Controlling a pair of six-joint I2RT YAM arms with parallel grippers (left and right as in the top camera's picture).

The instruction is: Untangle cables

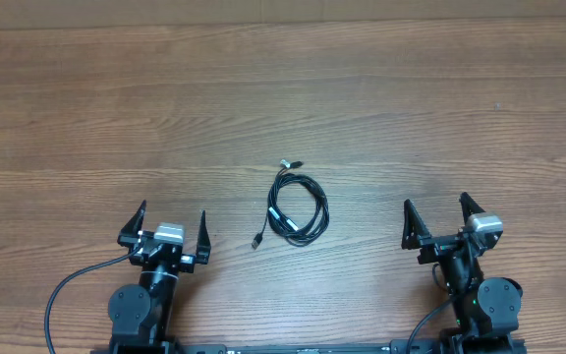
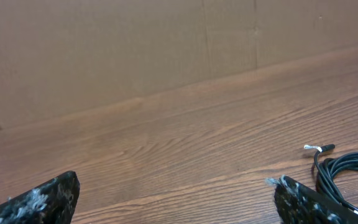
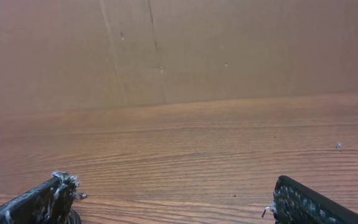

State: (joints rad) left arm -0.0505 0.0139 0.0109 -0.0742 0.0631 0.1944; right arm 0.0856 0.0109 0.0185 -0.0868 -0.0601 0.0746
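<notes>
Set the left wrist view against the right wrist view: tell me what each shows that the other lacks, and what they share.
Only the left wrist view: a larger part of the coiled black cables at the right edge, with one silvery plug end sticking out. Only the right wrist view: a small pale speck on the wood. Both: at least a bit of the black cables, the wooden table, a plain brown backdrop, and the camera's own gripper, the left gripper and the right gripper, each with jaws wide open and holding nothing.
</notes>
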